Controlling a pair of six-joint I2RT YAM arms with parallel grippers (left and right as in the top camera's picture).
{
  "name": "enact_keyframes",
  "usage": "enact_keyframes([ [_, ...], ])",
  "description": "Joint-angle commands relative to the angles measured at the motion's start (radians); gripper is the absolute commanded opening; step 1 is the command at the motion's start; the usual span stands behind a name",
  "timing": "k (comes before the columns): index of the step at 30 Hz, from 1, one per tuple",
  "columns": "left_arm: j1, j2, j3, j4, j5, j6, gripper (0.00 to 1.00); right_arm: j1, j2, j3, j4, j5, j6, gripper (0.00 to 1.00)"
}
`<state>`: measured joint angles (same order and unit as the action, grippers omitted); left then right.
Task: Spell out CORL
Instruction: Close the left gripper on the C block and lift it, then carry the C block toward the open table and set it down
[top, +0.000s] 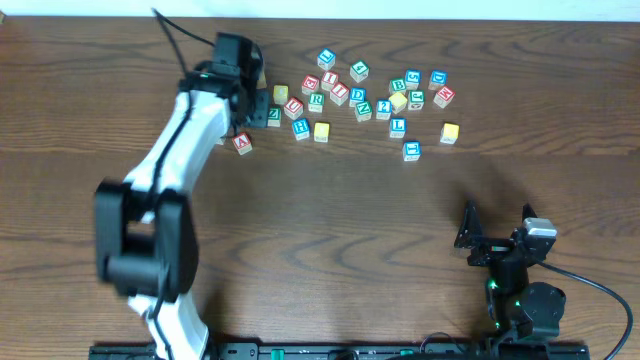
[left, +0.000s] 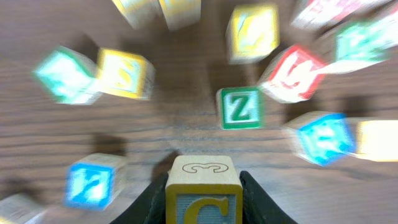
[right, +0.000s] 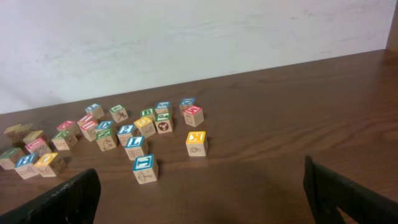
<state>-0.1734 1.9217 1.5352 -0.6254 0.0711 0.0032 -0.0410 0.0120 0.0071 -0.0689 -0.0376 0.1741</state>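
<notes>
The desk (top: 380, 200) is dark brown wood with long lines in it. Behind its far edge is a plain white wall (right: 186, 37). The white and black left arm (top: 175, 150) reaches out toward the far left corner. The right arm (top: 520, 290) sits low by the near right corner. A bunch of letter blocks (top: 360, 95) lies scattered along the far edge. The right gripper (right: 200, 180) is spread wide with nothing in it. The left gripper (left: 202, 208) is squeezed tight on the C block (left: 202, 177), at the left end of the bunch. That block is pale wood. Its front is blue with a yellow C, and its top has a thin 3 drawn on it. Just past it on the desk sits a green Z block (left: 239, 107). The blocks around it are too blurry to read.
</notes>
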Motion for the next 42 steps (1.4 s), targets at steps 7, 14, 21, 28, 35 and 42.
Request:
enact_keyframes([
  [7,-0.102,-0.197,-0.003,-0.298,-0.012,-0.181,0.24,-0.005,-0.005,-0.002,-0.002,-0.006,-0.007,0.99],
  [14,-0.184,-0.188,-0.238,-0.158,-0.012,-0.271,0.24,-0.005,-0.005,-0.002,-0.002,-0.006,-0.007,0.99],
  [21,-0.185,-0.174,-0.376,0.047,-0.013,-0.271,0.24,-0.005,-0.005,-0.002,-0.002,-0.006,-0.007,0.99],
  [28,-0.184,-0.104,-0.383,0.080,-0.039,-0.266,0.24,-0.005,-0.005,-0.002,-0.002,-0.006,-0.007,0.99],
  [35,-0.185,-0.096,-0.386,0.119,-0.038,-0.239,0.24,-0.005,-0.005,-0.002,-0.002,-0.006,-0.007,0.99],
  [42,-0.186,-0.047,-0.388,0.123,-0.037,-0.190,0.24,-0.005,-0.005,-0.002,-0.002,-0.006,-0.007,0.99],
])
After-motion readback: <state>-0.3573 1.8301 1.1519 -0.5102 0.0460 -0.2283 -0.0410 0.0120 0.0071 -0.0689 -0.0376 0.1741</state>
